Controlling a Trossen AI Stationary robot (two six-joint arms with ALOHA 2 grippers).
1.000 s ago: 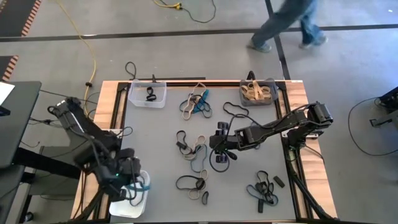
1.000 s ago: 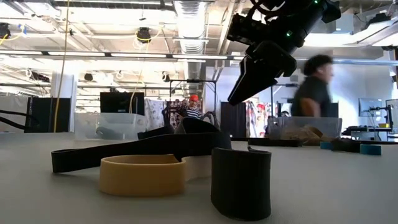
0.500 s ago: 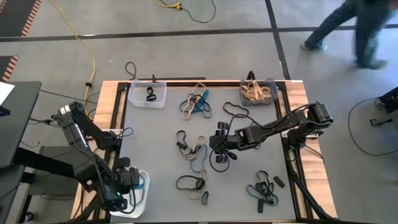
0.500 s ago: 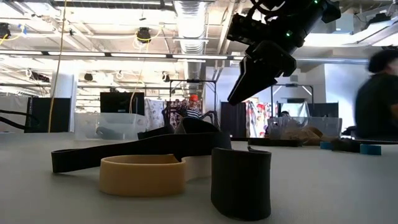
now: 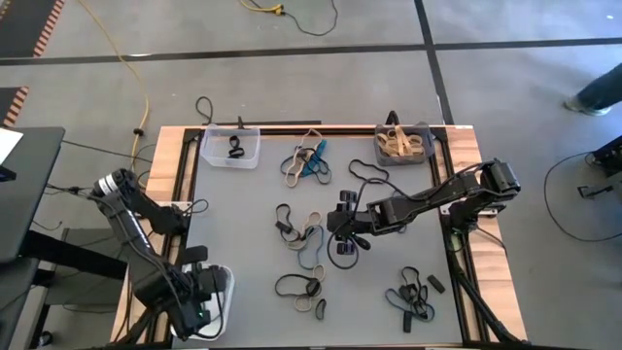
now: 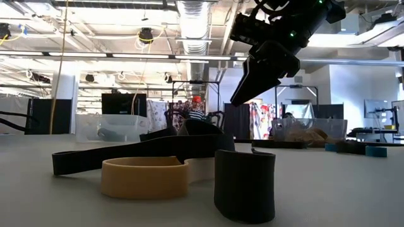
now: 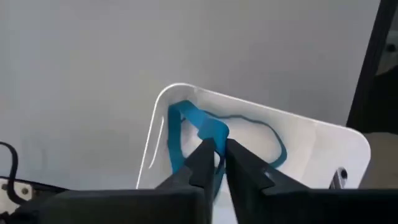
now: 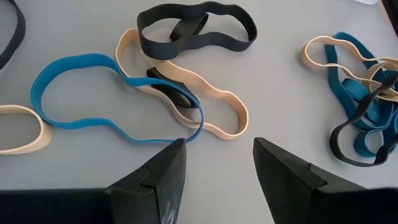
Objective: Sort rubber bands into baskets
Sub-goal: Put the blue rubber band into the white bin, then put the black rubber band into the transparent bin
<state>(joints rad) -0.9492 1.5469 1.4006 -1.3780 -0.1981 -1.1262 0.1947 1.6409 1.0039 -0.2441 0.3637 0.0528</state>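
Observation:
My left gripper [image 5: 201, 299] hangs over the white basket [image 5: 226, 288] at the table's near left corner, shut on a blue rubber band [image 7: 186, 118] that reaches down into that basket [image 7: 163, 99]. My right gripper [image 5: 342, 243] stands open above the middle of the table, over loose blue [image 8: 81, 62], tan [image 8: 214, 102] and black [image 8: 199, 25] rubber bands that lie flat on the table. The low view shows it [image 6: 243, 94] well above the table. A clear basket [image 5: 230, 146] and a dark grey basket [image 5: 403, 144] stand at the far edge, each with bands in it. My left gripper pinches the blue band at the top of a raised fold [image 7: 213, 132] between its two fingertips. The fingers come from above, pointing down. The rest of the band [image 7: 270, 134] lies slack on the white basket's floor.
More bands lie in clusters at the far middle [image 5: 306, 162], the near middle [image 5: 301, 289] and the near right [image 5: 410, 297]. In the low view, black and tan bands [image 6: 145, 176] lie close to the camera. A person's foot [image 5: 595, 95] shows beyond the table, far right.
My left gripper has gone down and toward the table's near edge, tipping to point more steeply down, and has brought the blue band into the white basket. A person beyond the table has walked off toward the right.

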